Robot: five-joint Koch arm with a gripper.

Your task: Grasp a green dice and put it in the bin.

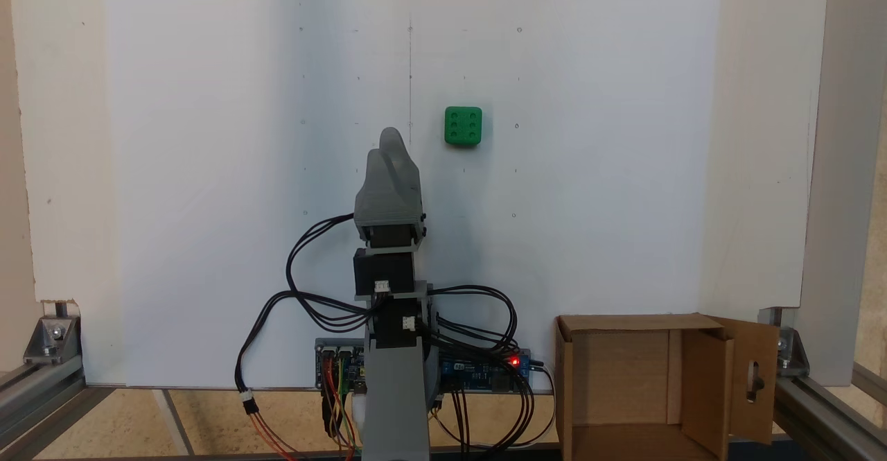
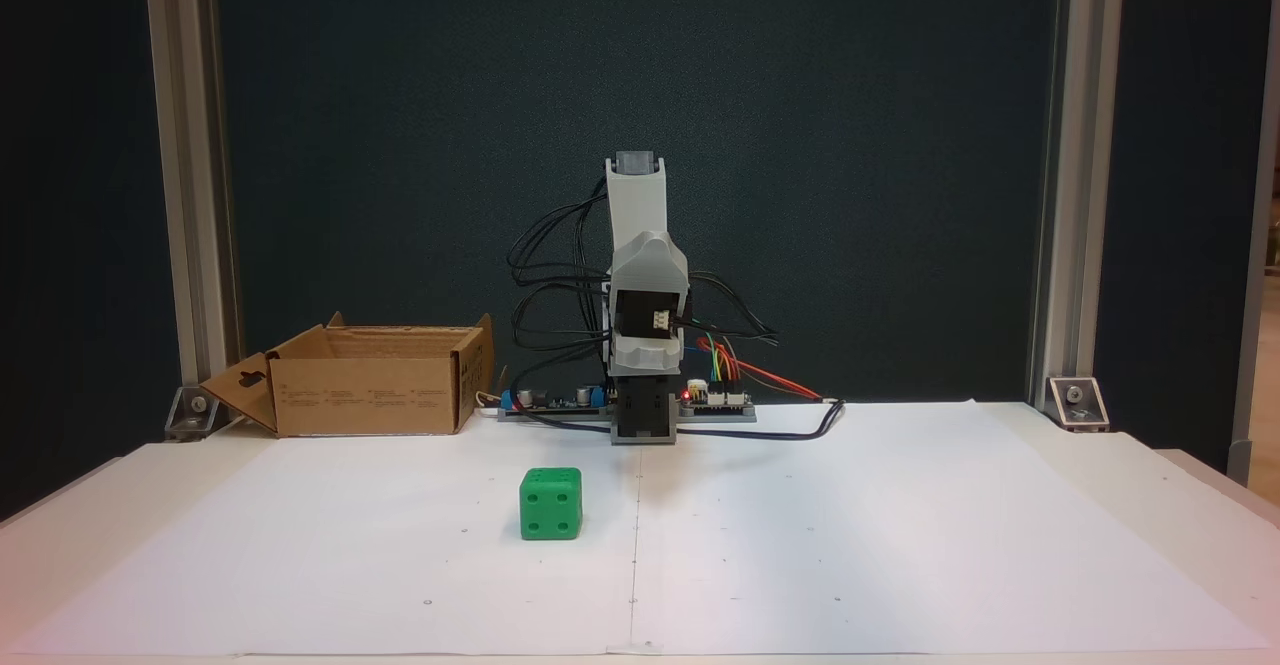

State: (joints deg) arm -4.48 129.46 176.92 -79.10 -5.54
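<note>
Green dice (image 1: 463, 126) sits alone on the white paper (image 1: 208, 170), up and right of our gripper (image 1: 391, 143) in a fixed view, far from the bin (image 1: 627, 385). We cannot tell whether our jaws are apart.

The green dice (image 1: 463, 126) (image 2: 551, 504), a small bright cube with rounded corners, sits flat, six pips up, well apart from the bin (image 1: 624, 385) (image 2: 365, 382). The bin is an open brown cardboard box; one spread flap has a slot hole.
</note>
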